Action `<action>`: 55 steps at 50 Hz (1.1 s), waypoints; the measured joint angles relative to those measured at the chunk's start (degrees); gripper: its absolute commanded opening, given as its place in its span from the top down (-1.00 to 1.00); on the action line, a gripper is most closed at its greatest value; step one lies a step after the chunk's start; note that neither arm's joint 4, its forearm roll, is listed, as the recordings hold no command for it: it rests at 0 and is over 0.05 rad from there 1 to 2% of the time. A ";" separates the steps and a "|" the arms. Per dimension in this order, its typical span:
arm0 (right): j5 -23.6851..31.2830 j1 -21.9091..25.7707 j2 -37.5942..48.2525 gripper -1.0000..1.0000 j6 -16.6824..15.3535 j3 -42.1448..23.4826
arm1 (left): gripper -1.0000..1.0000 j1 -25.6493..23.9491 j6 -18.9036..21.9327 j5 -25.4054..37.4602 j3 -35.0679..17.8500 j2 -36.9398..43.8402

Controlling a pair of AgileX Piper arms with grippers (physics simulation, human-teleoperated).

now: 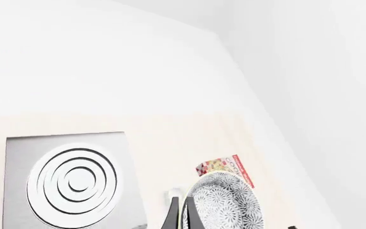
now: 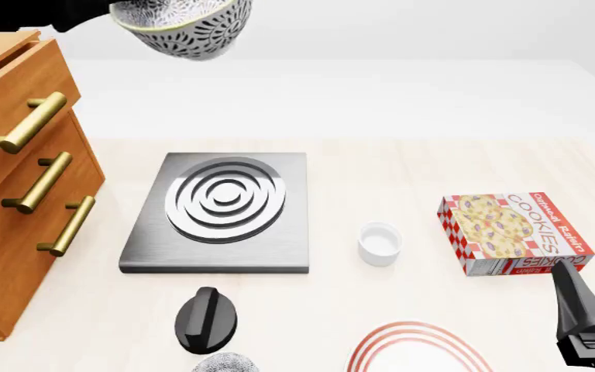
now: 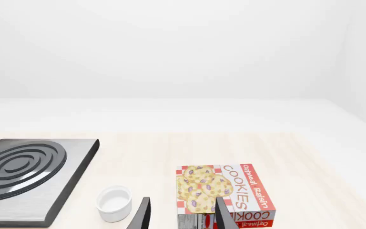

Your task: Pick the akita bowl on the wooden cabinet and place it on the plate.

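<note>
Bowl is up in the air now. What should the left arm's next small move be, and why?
Probably carry it right and toward the near edge. The speckled black-and-white akita bowl, pinched at its rim by the left gripper, hangs clear of the orange-brown wooden cabinet, above and behind the steel burner plate. The red-ringed white plate lies at the table's near edge, nothing visible on it.

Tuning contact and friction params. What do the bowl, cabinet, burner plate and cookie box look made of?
Bowl: likely glazed ceramic, with a glossy black-and-white pattern and pale rim.
Cabinet: wood, orange-brown with visible grain; the bar handles look like brass, gold and shiny.
Burner plate: brushed steel by its grey sheen, with raised concentric rings.
Cookie box: printed cardboard, with flat faces and sharp folded edges.
</note>
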 measured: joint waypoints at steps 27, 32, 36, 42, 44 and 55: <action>0.00 0.00 0.00 -1.00 0.00 0.00 | 1.00 -5.96 1.73 -2.12 6.00 -0.28; 0.00 0.00 0.00 -1.00 0.00 0.00 | 1.00 -6.79 1.89 -2.42 6.69 -0.12; 0.00 0.00 0.00 -1.00 0.00 0.00 | 1.00 -7.49 2.05 -2.63 7.17 0.02; 0.00 0.00 0.00 -1.00 0.00 0.00 | 1.00 -8.50 2.38 -2.90 7.80 0.27; 0.00 0.00 0.00 -1.00 0.00 0.00 | 1.00 -8.84 2.46 -2.99 7.97 0.38; 0.00 0.00 0.00 -1.00 0.00 0.00 | 1.00 -11.53 2.54 -3.58 8.82 1.38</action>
